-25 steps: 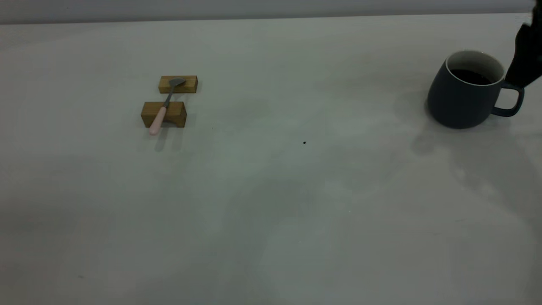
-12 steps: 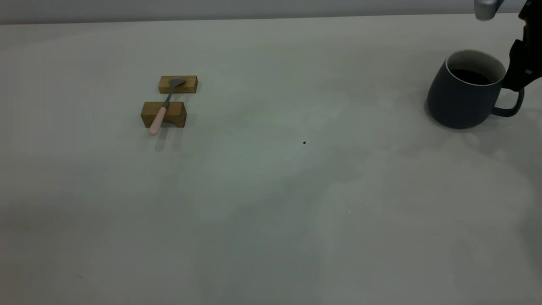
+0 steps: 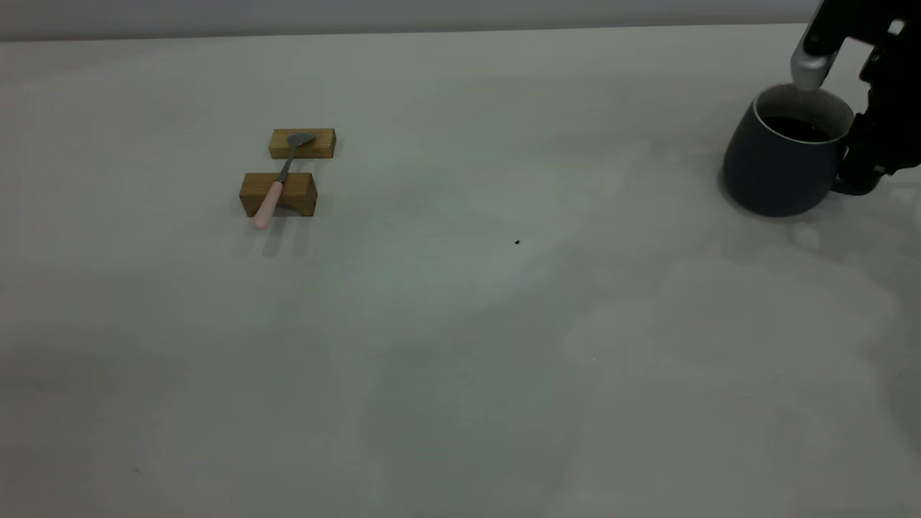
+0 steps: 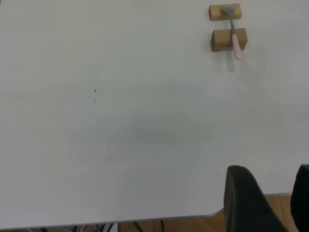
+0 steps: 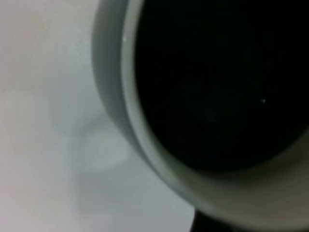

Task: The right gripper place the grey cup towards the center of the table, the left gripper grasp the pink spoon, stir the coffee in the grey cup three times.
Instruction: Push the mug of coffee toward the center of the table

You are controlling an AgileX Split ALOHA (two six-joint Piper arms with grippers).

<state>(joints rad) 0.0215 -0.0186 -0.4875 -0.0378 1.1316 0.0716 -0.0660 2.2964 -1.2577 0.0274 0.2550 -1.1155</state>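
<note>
Coffee [image 3: 797, 128], dark and nearly black, sits in the grey cup [image 3: 777, 169], which stands upright on the table [image 3: 460, 324] well to the right of the tiny dark speck [image 3: 516, 242] and near the table's right edge. The right gripper [image 3: 867, 162] is down at the cup's handle side, its black fingers covering most of the loop handle; whether they are clamped on the handle or merely around it cannot be told from the exterior view, and the right wrist view shows mostly the cup's rim and dark contents, with the table at the left. A silver-grey module [image 3: 811, 61] on that arm hangs just above the cup's far rim.

Well to the left of the speck, the pink spoon [image 3: 277, 183] lies across two brown wooden blocks [image 3: 279, 193] (bowl on the farther block, pink handle over the nearer one and jutting past it). The left gripper [image 4: 270, 203] hangs back at the table's edge, far from the spoon, its two black fingers spread apart with nothing between them.
</note>
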